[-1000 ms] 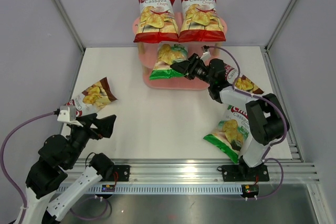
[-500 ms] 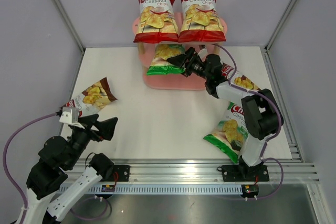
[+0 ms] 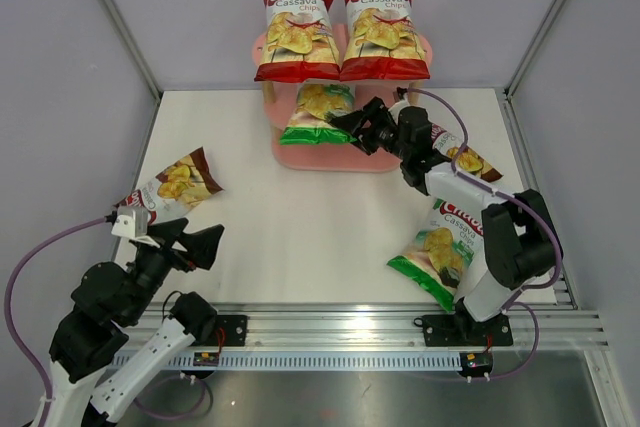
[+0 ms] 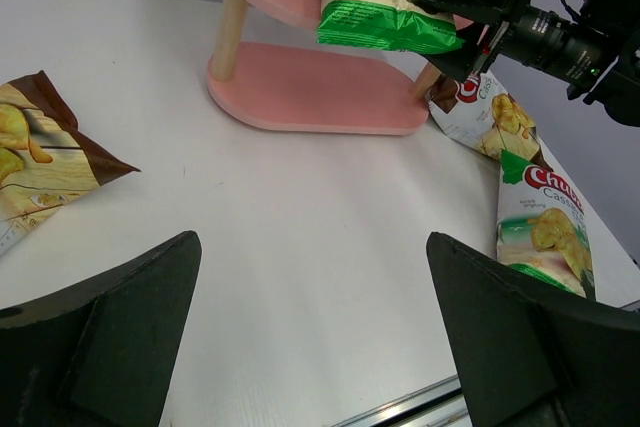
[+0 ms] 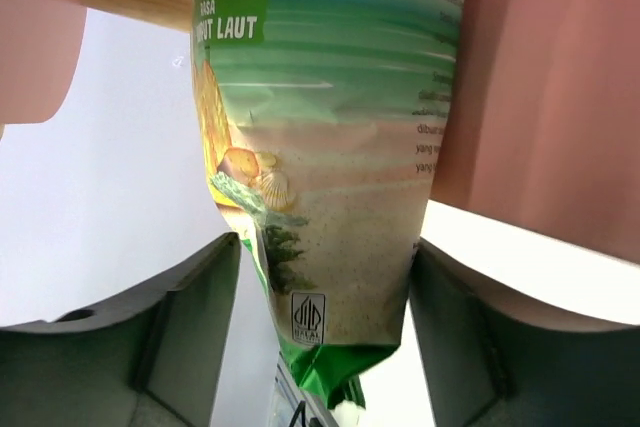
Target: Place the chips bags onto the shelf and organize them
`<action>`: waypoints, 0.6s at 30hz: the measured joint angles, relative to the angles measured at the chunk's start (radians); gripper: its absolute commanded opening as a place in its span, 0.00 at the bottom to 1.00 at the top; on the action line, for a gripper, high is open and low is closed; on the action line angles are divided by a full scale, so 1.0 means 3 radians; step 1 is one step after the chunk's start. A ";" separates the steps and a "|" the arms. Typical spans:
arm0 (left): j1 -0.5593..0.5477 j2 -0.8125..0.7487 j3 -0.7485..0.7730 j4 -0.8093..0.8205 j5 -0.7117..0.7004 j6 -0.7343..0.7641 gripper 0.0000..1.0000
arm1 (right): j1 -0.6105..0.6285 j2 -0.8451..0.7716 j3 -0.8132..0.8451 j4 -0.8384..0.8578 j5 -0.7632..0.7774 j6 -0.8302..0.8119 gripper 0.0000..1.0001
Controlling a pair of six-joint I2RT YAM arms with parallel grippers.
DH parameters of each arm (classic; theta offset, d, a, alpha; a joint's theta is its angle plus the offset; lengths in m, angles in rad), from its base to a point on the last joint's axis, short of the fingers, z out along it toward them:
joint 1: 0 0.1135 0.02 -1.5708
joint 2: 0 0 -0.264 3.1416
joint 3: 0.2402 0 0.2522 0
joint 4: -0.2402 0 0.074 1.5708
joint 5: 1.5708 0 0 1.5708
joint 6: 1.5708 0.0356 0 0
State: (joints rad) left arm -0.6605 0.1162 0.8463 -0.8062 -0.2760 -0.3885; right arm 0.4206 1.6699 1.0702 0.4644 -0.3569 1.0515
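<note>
The right gripper (image 3: 348, 121) has its jaws spread, straddling the bottom end of a glossy green chips bag (image 3: 318, 112); contact cannot be told. That bag rests on the middle board of the pink three-tier oval shelf (image 3: 335, 158), overhanging its edge. Two glossy red chips bags (image 3: 297, 35) stand on the top board. The left gripper (image 3: 205, 240) hangs wide open and empty above the white table (image 3: 300, 227), near a dark brown chips bag (image 3: 180, 182).

A white table (image 3: 300, 217) fills the middle of the top view. Plain pale grey walls (image 3: 190, 17) box it in at the left, top and right. Metal struts (image 3: 122, 27) slant up both upper corners. A ribbed aluminium rail (image 3: 340, 325) crosses the bottom. The light is soft and even.
</note>
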 measured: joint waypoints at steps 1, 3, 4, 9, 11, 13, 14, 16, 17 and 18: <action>0.0000 -0.0010 -0.0003 0.0001 0.0000 0.0000 0.99 | 0.0000 -0.0042 -0.0023 -0.0036 0.0032 -0.0018 0.69; 0.0000 -0.0019 -0.0008 0.0001 0.0001 0.0000 0.99 | -0.0003 -0.0104 -0.0037 -0.0116 0.0081 -0.0050 0.61; 0.0000 -0.0019 -0.0009 0.0003 0.0004 0.0000 0.99 | -0.0003 -0.0122 -0.0037 -0.0142 0.0093 -0.0069 0.58; 0.0000 -0.0022 -0.0015 0.0004 0.0010 0.0001 0.99 | -0.0004 -0.0128 -0.0011 -0.0249 0.0109 -0.0150 0.49; 0.0000 -0.0037 -0.0017 0.0004 0.0011 0.0001 0.99 | -0.0004 -0.0097 0.0070 -0.0309 0.0102 -0.0186 0.47; 0.0000 -0.0053 -0.0017 0.0013 0.0013 0.0001 0.99 | -0.0004 -0.0033 0.0181 -0.0329 0.0084 -0.0220 0.47; 0.0000 -0.0058 -0.0017 0.0019 0.0014 0.0003 0.99 | -0.0004 0.0003 0.0235 -0.0334 0.0081 -0.0238 0.47; 0.0000 -0.0061 -0.0017 0.0036 0.0019 0.0003 0.99 | -0.0004 0.0070 0.0322 -0.0347 0.0070 -0.0270 0.45; 0.0000 -0.0061 -0.0017 0.0041 0.0023 0.0003 0.99 | -0.0004 0.0106 0.0362 -0.0354 0.0053 -0.0285 0.44; 0.0000 -0.0062 -0.0018 0.0047 0.0025 0.0003 0.99 | -0.0005 0.0151 0.0412 -0.0364 0.0028 -0.0300 0.44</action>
State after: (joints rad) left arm -0.6605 0.0975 0.8410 -0.7921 -0.2684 -0.3878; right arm 0.4191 1.7153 1.1938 0.3553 -0.3485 0.9615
